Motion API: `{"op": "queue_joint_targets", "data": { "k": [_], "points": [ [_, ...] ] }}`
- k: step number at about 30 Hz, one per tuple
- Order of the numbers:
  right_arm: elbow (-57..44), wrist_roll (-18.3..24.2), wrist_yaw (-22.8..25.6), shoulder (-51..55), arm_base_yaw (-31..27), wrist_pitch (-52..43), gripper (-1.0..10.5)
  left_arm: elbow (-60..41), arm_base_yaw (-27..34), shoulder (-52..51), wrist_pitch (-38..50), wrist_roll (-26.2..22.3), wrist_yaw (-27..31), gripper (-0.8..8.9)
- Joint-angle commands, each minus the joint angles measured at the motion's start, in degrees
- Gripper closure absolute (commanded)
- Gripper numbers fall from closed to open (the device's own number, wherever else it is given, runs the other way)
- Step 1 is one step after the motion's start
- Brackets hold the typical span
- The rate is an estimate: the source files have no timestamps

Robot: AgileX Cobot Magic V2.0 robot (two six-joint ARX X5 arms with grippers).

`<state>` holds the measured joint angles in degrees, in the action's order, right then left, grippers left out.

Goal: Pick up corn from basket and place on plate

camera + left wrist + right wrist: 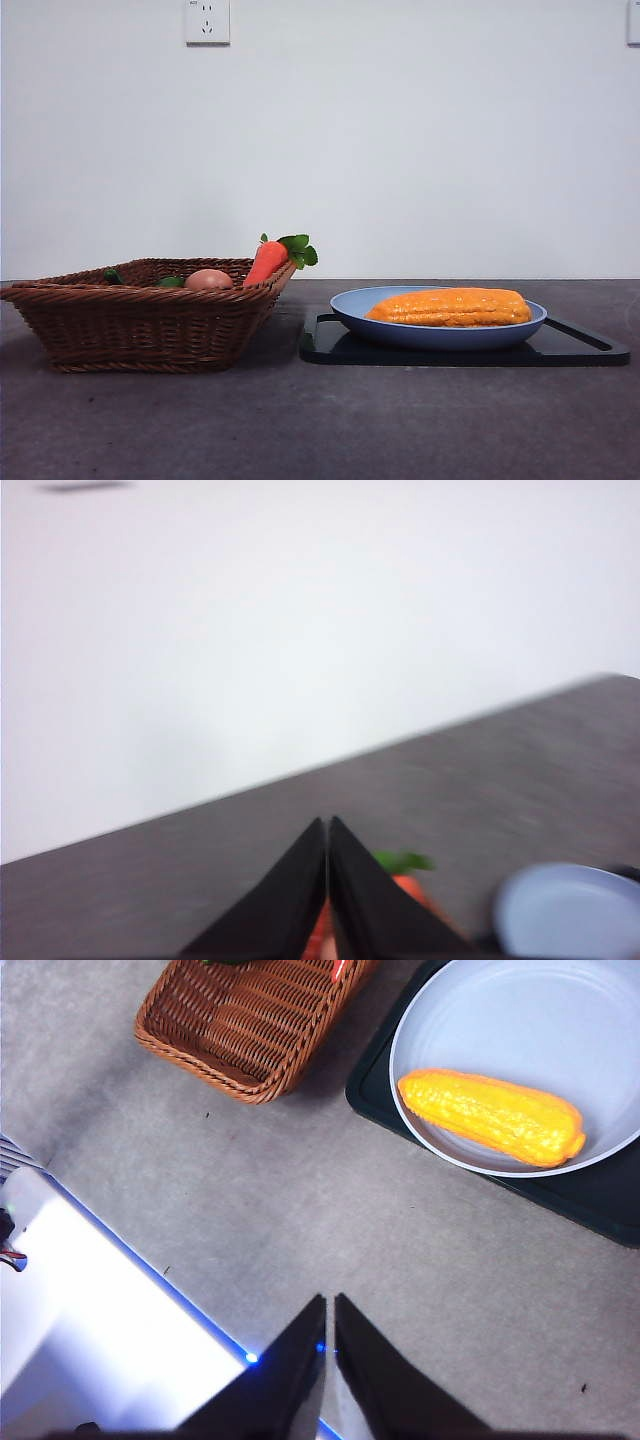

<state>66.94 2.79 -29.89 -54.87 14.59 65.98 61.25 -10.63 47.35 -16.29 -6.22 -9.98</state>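
The corn [450,306] lies lengthwise in the light-blue plate [350,305], which rests on a flat black tray [580,348] at the right. The right wrist view looks down on the corn [492,1115] in the plate [520,1020]. The wicker basket [140,325] stands at the left, and its corner [245,1030] shows from above. My right gripper [329,1302] is shut and empty, high above the bare table near its front edge. My left gripper [328,825] is shut and empty too, raised with the plate's rim [565,910] blurred beside it.
A red-orange carrot [266,262] with green leaves leans on the basket's right rim, and a tan egg-like item [208,280] lies inside. The carrot [408,885] shows blurred behind the left jaws. A white, blue-lit base [90,1310] sits at the table's near edge.
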Motion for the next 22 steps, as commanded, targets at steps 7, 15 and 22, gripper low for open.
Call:
{"op": "queue_joint_targets", "data": {
  "k": [7,15,22],
  "points": [
    [1.2,0.5,-0.1,-0.5,0.2,-0.4,9.4,-22.4,9.7,-16.7,10.0,-2.3,0.7,8.07],
    [1.2,0.5,-0.1,-0.5,0.2,-0.4,9.4,-40.4,12.0,-29.6,12.0,-2.1,1.7,8.07],
    [1.2,0.5,-0.1,-0.5,0.2,-0.4,9.4,-51.4,13.3,-38.6,11.5,-1.9,1.7,8.07]
  ]
}}
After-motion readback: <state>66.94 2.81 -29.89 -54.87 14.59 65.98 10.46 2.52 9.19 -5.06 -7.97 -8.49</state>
